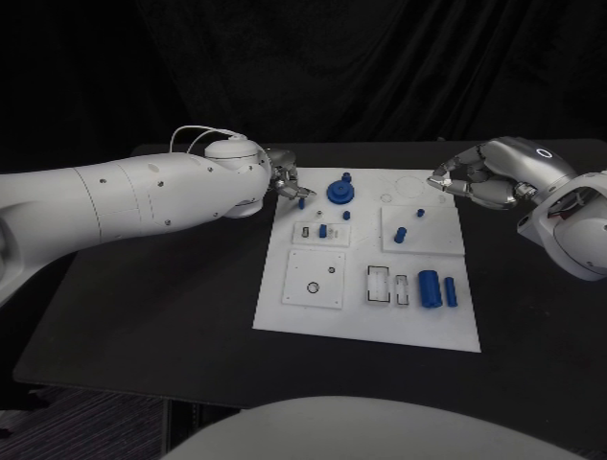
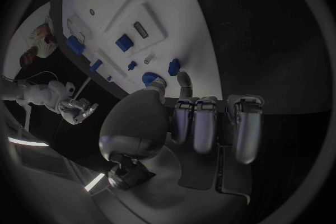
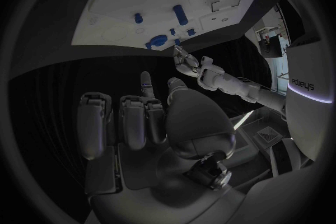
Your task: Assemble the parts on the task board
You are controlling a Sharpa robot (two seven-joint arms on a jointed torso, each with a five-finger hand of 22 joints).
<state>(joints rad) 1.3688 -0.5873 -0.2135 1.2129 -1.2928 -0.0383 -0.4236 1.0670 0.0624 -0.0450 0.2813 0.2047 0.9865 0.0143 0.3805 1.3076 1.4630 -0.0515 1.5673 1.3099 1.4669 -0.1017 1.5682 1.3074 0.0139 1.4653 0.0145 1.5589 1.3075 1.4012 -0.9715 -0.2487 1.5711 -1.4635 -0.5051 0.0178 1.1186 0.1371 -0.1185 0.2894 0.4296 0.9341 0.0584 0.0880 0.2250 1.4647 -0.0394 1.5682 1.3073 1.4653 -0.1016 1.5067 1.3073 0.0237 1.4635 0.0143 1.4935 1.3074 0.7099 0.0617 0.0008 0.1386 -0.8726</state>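
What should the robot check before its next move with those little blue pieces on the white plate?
1. Left robot hand holds nothing: ok; fingers apart at the white plate's far left edge.
2. Right robot hand free: ok; it hangs off the far right corner, fingers curled.
3. Round blue knob near the left robot hand, unobstructed: ok.
4. Two blue cylinders lying near the right edge: ok.
5. Pieces fully seated: cannot tell.

task board (image 1: 441, 328): white, flat, mid-table | parts (image 1: 429, 286): small blue pieces on it
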